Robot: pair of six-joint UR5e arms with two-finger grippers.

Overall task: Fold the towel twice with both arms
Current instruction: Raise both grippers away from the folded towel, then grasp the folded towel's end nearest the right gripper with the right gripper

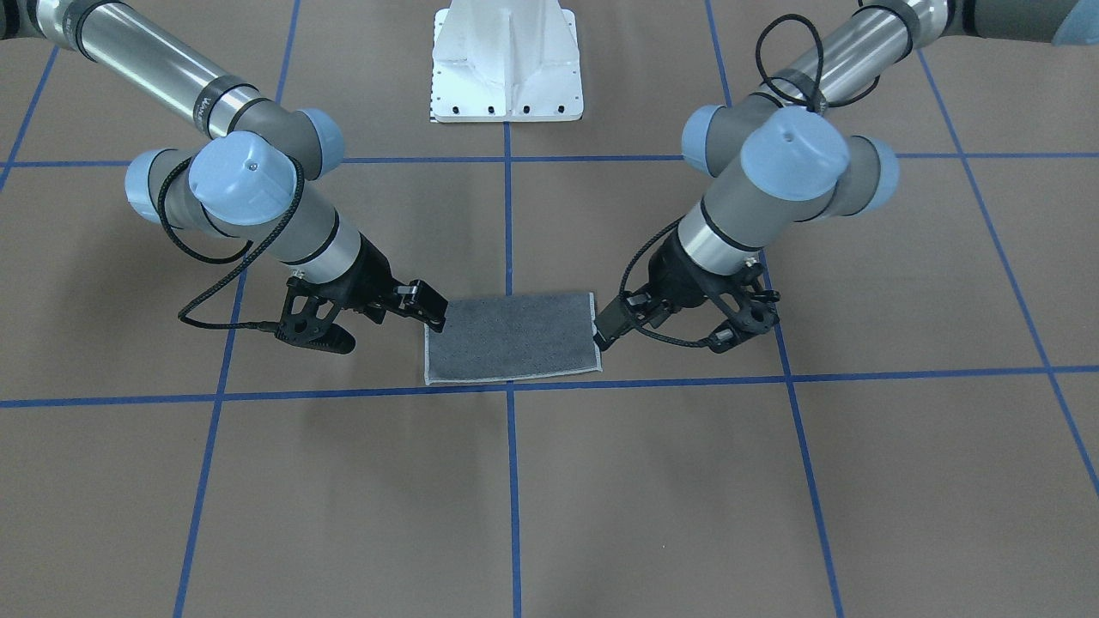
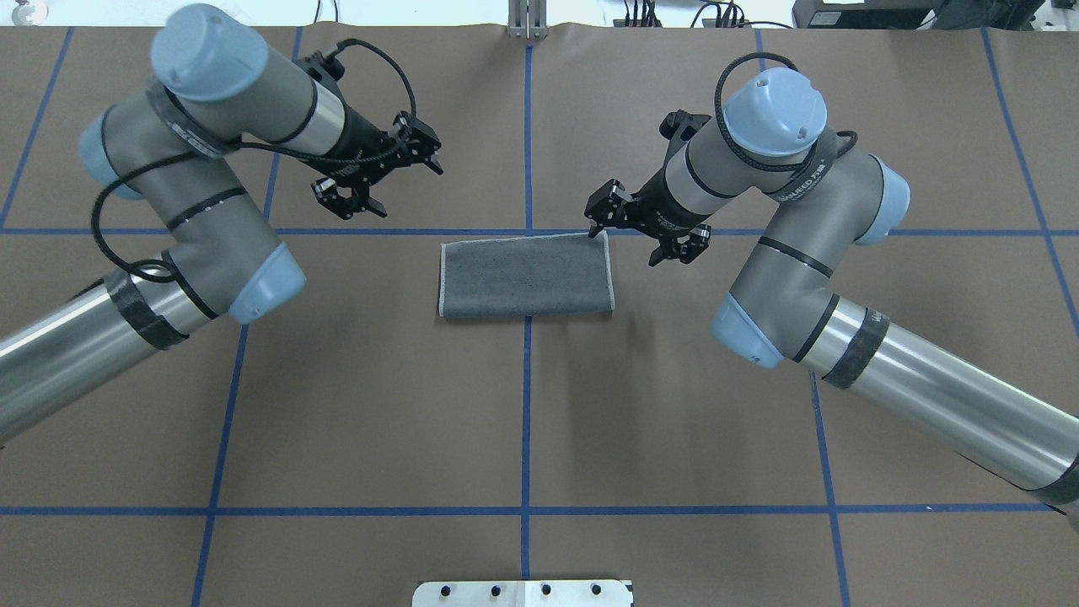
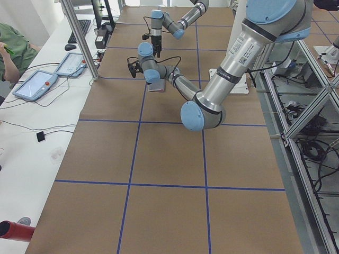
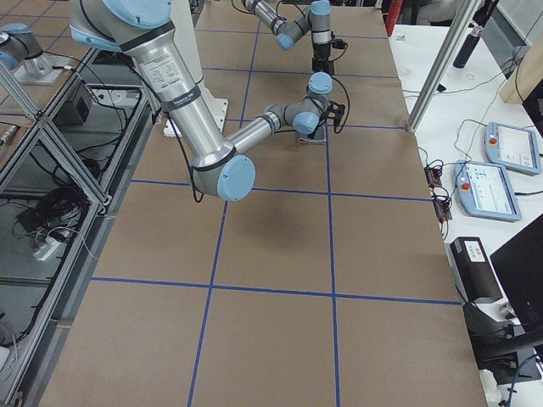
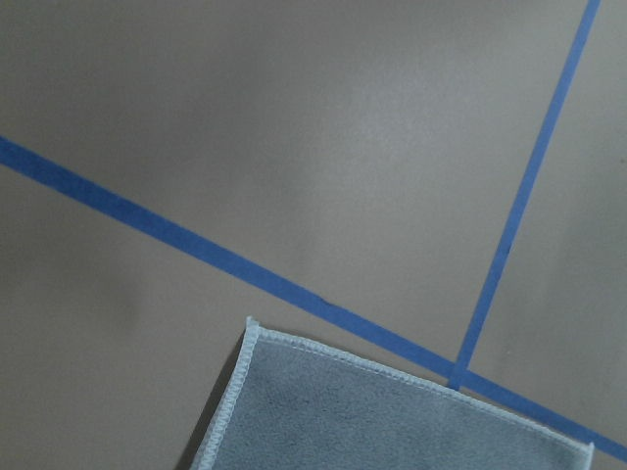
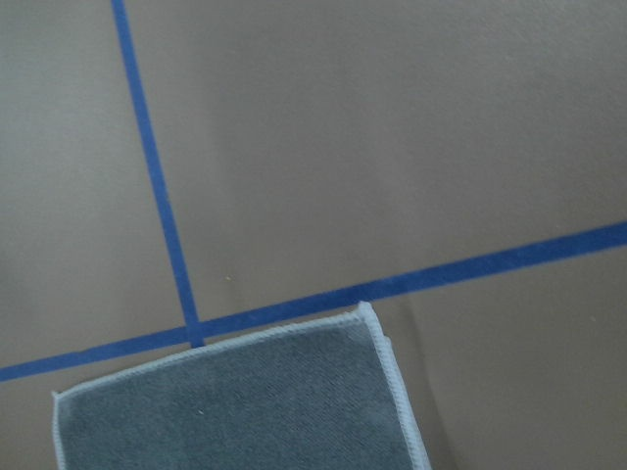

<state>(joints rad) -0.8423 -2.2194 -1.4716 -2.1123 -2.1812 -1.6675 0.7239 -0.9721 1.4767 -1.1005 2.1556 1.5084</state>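
The towel (image 2: 527, 276) lies flat at the table's centre as a folded rectangle, dark grey face up, with light edging (image 1: 511, 339). My left gripper (image 2: 383, 177) is open beyond the towel's far left corner, apart from it, with nothing between its fingers; in the front-facing view my left gripper (image 1: 676, 330) is on the right. My right gripper (image 2: 639, 232) is open, one fingertip close to the towel's far right corner, holding nothing (image 1: 373, 322). Each wrist view shows a towel corner (image 5: 392, 421) (image 6: 235, 401) and no fingers.
Blue tape lines (image 2: 527, 126) grid the brown table. The white pedestal base (image 1: 506, 69) stands at the robot's side. A side bench with teach pendants (image 3: 34, 84) and a seated person (image 3: 10, 47) runs along the operators' edge.
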